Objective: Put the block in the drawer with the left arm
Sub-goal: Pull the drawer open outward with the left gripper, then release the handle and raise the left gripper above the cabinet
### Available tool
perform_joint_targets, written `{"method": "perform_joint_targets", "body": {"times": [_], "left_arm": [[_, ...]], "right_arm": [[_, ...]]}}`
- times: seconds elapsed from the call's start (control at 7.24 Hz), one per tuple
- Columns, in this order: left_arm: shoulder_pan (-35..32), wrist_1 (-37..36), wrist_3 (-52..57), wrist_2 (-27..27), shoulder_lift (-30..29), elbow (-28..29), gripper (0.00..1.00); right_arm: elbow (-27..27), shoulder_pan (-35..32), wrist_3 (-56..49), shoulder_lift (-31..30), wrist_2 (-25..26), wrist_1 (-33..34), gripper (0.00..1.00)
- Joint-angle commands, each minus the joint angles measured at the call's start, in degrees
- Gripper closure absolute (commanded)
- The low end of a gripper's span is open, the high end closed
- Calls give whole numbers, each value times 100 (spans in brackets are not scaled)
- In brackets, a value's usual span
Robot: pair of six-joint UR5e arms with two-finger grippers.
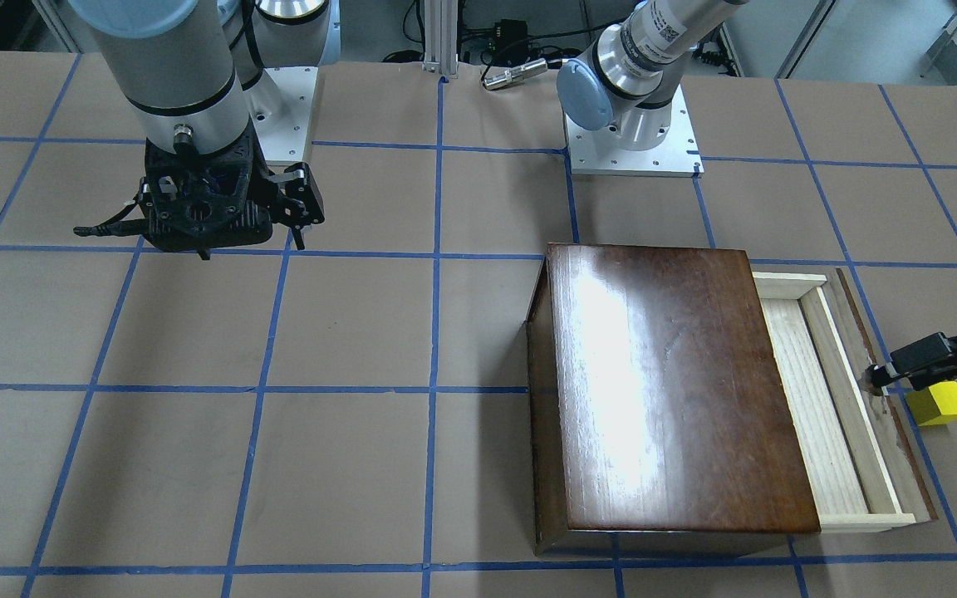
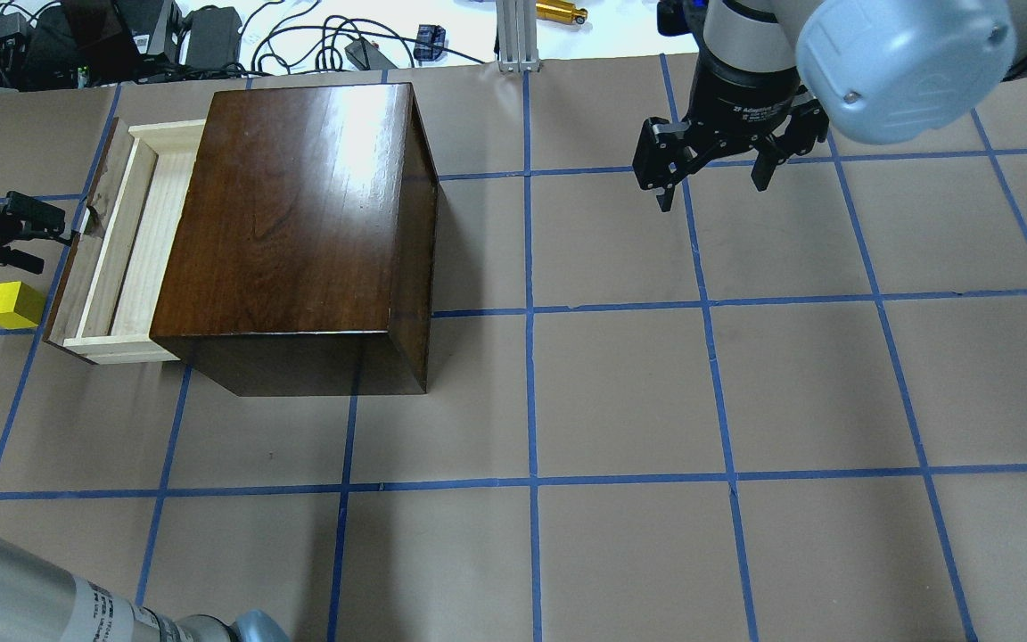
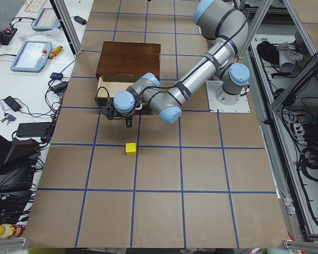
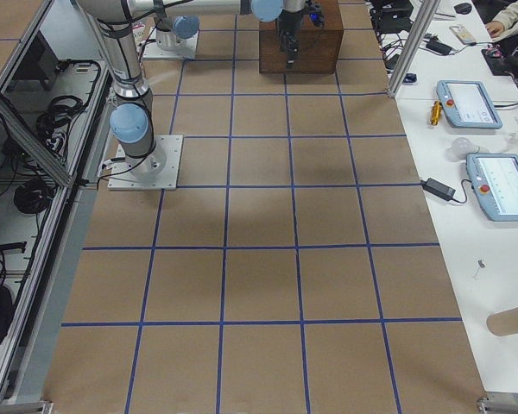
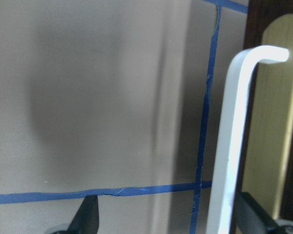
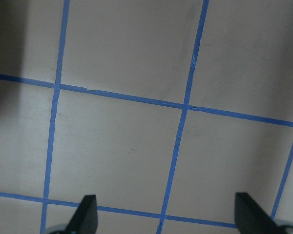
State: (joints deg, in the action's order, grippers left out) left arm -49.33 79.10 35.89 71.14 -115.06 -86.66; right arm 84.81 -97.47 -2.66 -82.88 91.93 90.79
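Left arm's black two-finger gripper (image 2: 54, 241): jaws spread, holding nothing, with the small white handle (image 5: 229, 146) of the partly open pale-wood drawer (image 2: 139, 241) between them. Small bright yellow cube block (image 2: 12, 305): on the table just left of the drawer front, near the gripper. Judged light, rigid and sturdy, best pinched across two flat opposite faces. Brown paper-covered table with blue tape grid (image 2: 620, 392); glossy dark-brown wooden cabinet (image 2: 299, 214) right of the drawer.

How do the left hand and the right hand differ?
The left hand points down at a slight tilt; the right hand points straight down. The left hand is at the drawer handle, near the block; the right hand hangs over the table, away from the cabinet. Both are open.
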Motion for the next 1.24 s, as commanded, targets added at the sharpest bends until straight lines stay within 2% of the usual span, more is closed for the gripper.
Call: {"method": "perform_joint_targets", "body": {"times": [0.0,0.83,1.1], "left_arm": [[-15,332,-11,154,456,0,0],[-94,1843,-47,707,2327,-105,0],[-294,2039,-361,866,2593,-88,0]], "right_arm": [[0,0,-6,0,-9,0,0],[0,0,3,0,0,0,0],[0,0,-6,0,0,0,0]]}}
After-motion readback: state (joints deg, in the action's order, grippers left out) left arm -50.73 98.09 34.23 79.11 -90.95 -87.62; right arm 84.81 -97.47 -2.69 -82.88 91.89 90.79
